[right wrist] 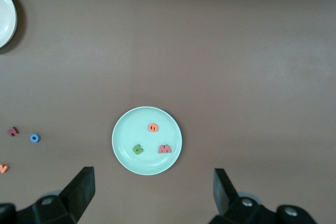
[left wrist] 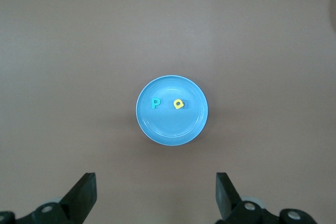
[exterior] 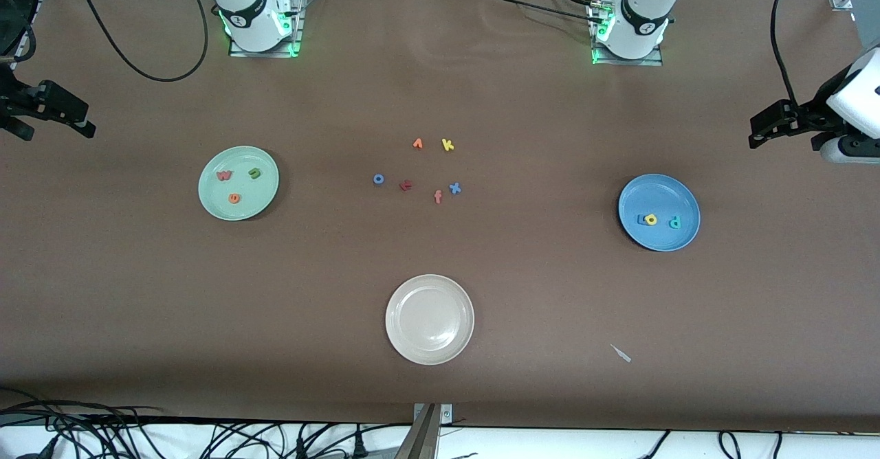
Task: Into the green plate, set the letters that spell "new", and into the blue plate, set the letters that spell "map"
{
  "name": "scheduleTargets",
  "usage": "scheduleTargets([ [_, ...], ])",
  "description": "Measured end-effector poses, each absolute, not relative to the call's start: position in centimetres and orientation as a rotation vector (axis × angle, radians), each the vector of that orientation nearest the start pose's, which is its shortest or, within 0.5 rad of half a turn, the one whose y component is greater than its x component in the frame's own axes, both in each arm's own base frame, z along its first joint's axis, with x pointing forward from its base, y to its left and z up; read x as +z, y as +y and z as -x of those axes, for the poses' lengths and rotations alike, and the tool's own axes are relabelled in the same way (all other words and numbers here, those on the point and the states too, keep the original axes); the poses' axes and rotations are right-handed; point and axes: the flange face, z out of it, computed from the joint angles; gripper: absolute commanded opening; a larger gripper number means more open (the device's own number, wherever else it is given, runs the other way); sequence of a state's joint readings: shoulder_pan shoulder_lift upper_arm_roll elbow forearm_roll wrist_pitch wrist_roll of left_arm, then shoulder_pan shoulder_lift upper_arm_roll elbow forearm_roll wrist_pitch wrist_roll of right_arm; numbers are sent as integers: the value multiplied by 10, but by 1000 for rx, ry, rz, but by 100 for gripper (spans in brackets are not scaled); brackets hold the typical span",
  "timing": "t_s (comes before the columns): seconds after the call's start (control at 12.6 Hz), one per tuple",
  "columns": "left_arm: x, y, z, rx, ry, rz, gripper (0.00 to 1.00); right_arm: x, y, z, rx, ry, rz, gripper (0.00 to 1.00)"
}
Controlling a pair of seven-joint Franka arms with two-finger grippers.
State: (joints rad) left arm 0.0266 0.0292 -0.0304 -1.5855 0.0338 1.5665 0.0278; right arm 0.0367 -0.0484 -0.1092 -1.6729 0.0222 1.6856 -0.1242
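The green plate [exterior: 238, 205] lies toward the right arm's end of the table. In it are the salmon-red "w" [exterior: 225, 175], the green "n" [exterior: 255, 173] and the orange "e" [exterior: 234, 198]. The blue plate [exterior: 658, 239] lies toward the left arm's end. It holds the yellow "a" [exterior: 650, 220], which partly covers the blue "m" [exterior: 641, 219], and the teal "p" [exterior: 675, 222]. My left gripper [left wrist: 156, 187] hangs open and empty high over the table beside the blue plate [left wrist: 157, 129]. My right gripper [right wrist: 152, 182] hangs open and empty beside the green plate [right wrist: 126, 158].
A cream-white plate [exterior: 430, 349] sits nearest the front camera. Loose letters lie mid-table: an orange one [exterior: 417, 143], yellow "k" [exterior: 447, 145], blue "o" [exterior: 378, 179], dark red "t" [exterior: 405, 185], "f" [exterior: 438, 196], blue "x" [exterior: 454, 187]. A pale scrap [exterior: 621, 353] lies near the front edge.
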Motion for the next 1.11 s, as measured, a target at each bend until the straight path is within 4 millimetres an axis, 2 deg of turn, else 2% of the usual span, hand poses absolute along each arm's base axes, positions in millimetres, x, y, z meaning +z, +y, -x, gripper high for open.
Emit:
scheduleTargets([
  [0.4, 600, 2, -562, 77, 50, 3108, 100, 609, -42, -543, -28, -70, 3115, 100],
  [1.11, 600, 1, -562, 76, 53, 3108, 100, 609, -45, -542, -22, -62, 3115, 100],
])
